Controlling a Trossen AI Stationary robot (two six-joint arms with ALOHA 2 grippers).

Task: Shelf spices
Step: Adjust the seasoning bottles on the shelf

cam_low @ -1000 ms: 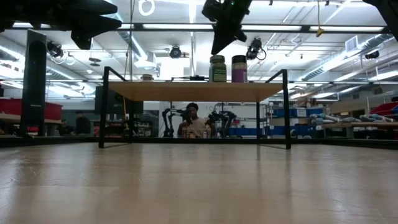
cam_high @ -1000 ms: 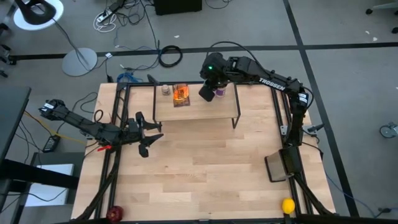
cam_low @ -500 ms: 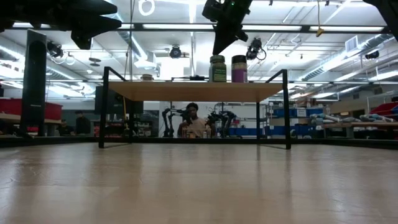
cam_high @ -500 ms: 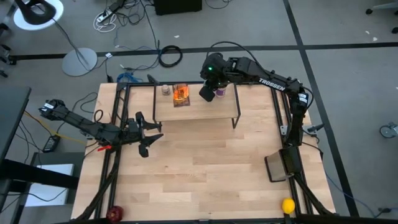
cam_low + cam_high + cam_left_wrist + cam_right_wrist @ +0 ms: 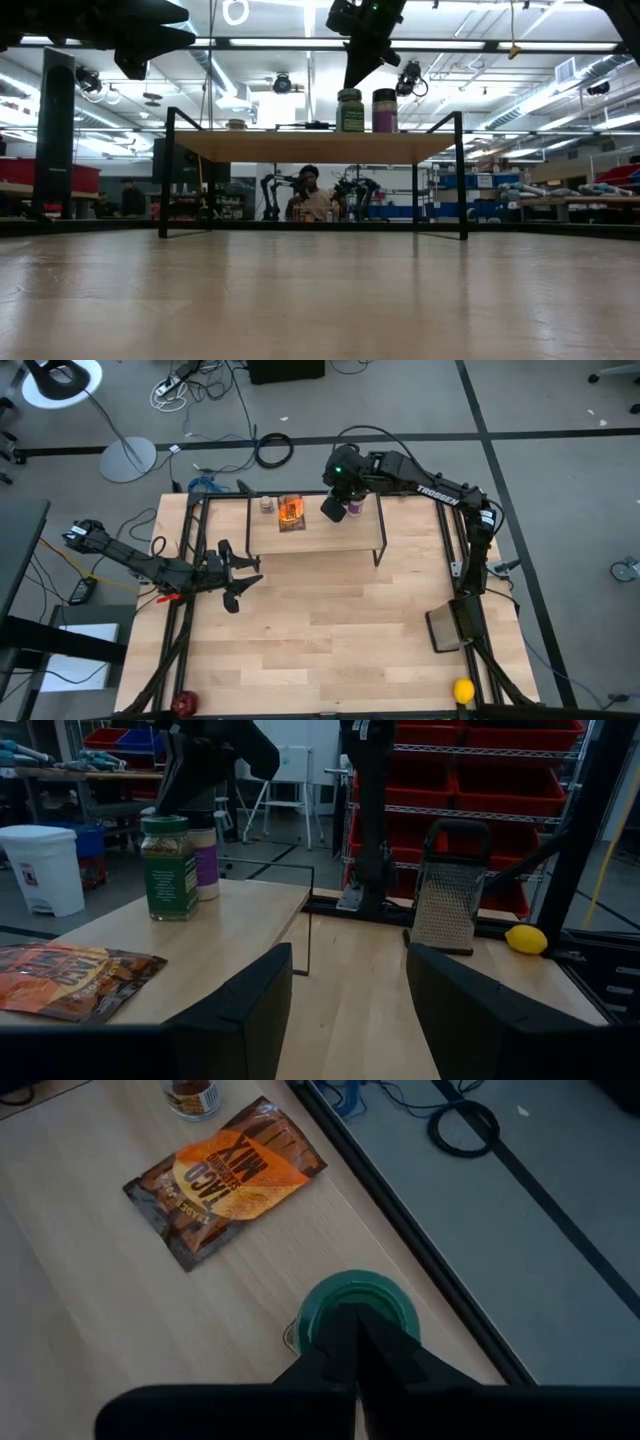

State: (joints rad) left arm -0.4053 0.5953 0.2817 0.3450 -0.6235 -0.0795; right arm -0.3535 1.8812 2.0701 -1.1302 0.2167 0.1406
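Observation:
The shelf (image 5: 330,536) stands at the table's far side, a light board on black legs (image 5: 310,146). On it stand the tiny pale-capped jar (image 5: 266,505), the green-lidded jar (image 5: 349,111) and the purple-labelled jar (image 5: 385,110), each on its base. The brown-orange packet (image 5: 225,1180) lies flat between them. My right gripper (image 5: 356,1352) is shut and hangs right at the green lid (image 5: 375,1298); the low view shows no gap between them. My left gripper (image 5: 345,1010) is open, waiting at the table's left side (image 5: 235,576).
A metal grater (image 5: 445,630) lies near the table's right edge, with a yellow ball (image 5: 462,690) at the near right corner and a red thing (image 5: 185,703) at the near left corner. A person (image 5: 308,198) sits beyond the table.

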